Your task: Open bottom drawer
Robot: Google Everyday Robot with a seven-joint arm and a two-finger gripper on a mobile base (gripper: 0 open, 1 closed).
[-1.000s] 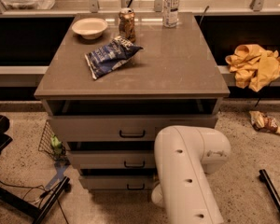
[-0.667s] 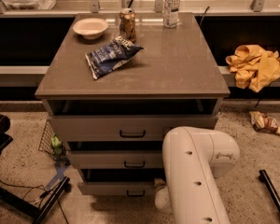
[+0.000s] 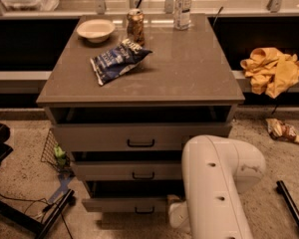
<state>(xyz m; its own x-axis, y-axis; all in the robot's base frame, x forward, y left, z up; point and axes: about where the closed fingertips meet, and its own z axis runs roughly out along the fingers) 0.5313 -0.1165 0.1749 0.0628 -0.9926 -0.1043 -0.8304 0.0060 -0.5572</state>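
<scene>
The cabinet has three grey-brown drawers. The bottom drawer, slim-fronted with a small black bar handle, stands out from the cabinet with a dark gap above it. My white arm reaches down at the cabinet's lower right. My gripper is at the right end of the bottom drawer's front, mostly hidden behind the arm. The middle drawer and the top drawer also stand slightly out.
On the cabinet top lie a white bowl, a can, a blue snack bag and a bottle. A yellow cloth lies on the right ledge, a wrapper on the floor. A wire basket and black stand are at left.
The bottom drawer has slid further out toward the camera. My arm has shifted right and back with it.
</scene>
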